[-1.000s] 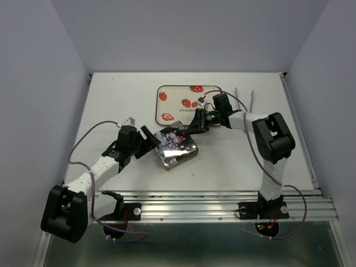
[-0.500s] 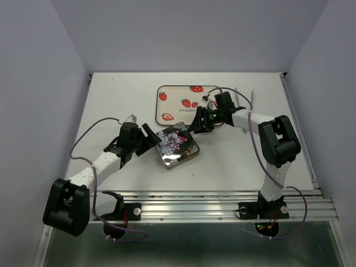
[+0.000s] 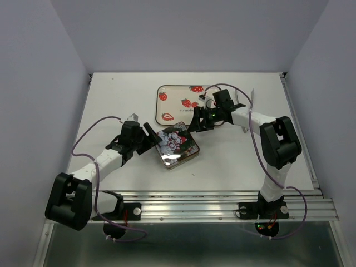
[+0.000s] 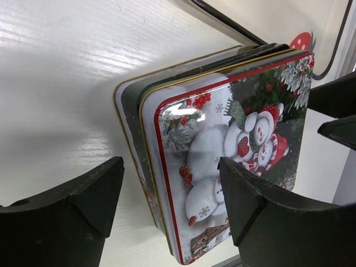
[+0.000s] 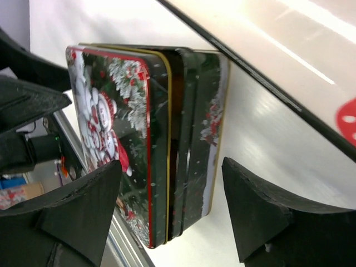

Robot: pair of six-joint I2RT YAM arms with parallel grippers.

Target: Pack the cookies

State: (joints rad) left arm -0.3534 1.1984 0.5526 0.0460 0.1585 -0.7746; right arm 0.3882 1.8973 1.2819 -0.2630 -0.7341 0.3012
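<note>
The tin lies on the table between the two arms, turned so that its corners point at them. Its lid is on – snowmen, red berries and snowy branches printed on top, with a red line and a gold edge round it. The cookies do not show in any view, and with the tin closed I cannot tell whether they are inside.

The left gripper is low at the tin's left corner with its fingers spread. In the left wrist view the two dark fingers stand apart with the corner of the tin showing between them, and neither presses on it.

The right gripper is at the tin's far right corner, also spread wide. In its own view the fingers stand on either side of the tin's edge with bare table showing on the right – it holds nothing.

The strawberry tray lies just behind the tin; whether the tin's far corner touches its rim I cannot tell.
</note>
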